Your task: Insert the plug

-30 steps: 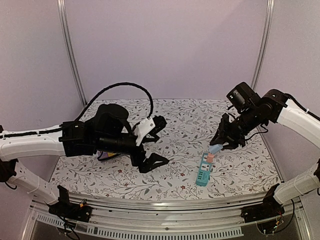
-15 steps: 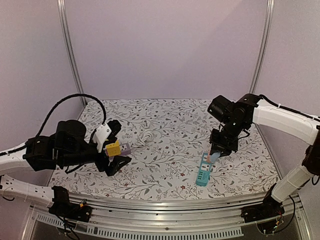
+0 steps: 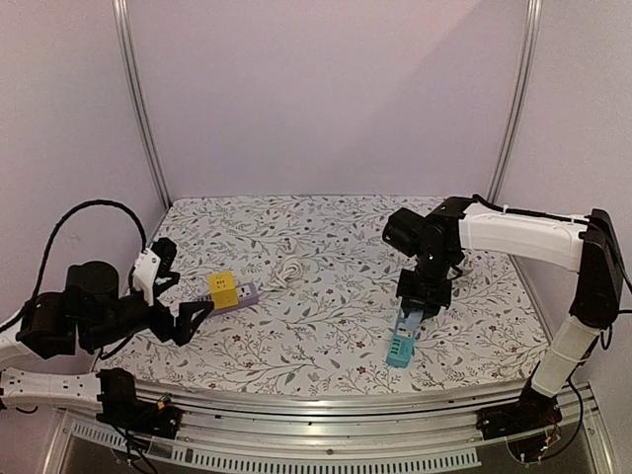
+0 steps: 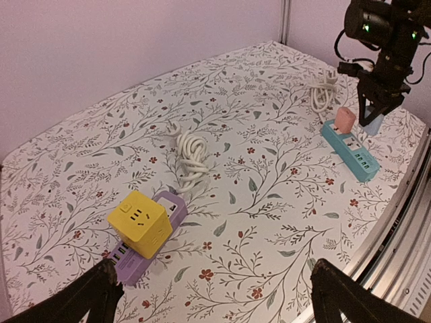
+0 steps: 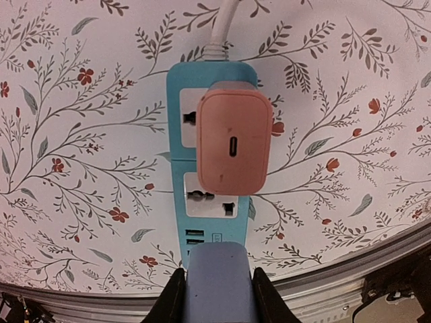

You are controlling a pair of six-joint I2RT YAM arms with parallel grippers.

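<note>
My right gripper is shut on a blue-grey plug and holds it just above the near end of a teal power strip at the table's front right. A pink adapter sits in the strip's upper socket; the lower socket is bare. The left wrist view also shows the strip, the pink adapter and the right gripper. My left gripper is open and empty at the left, near a yellow cube socket on a purple strip.
A coiled white cable lies mid-table behind the purple strip. The teal strip's white cord lies bundled behind it. The metal front rail runs just beyond the strip's end.
My left arm has drawn back to the left, uncovering the yellow cube and purple strip. My right gripper has moved down with the blue-grey plug to above the teal strip.
</note>
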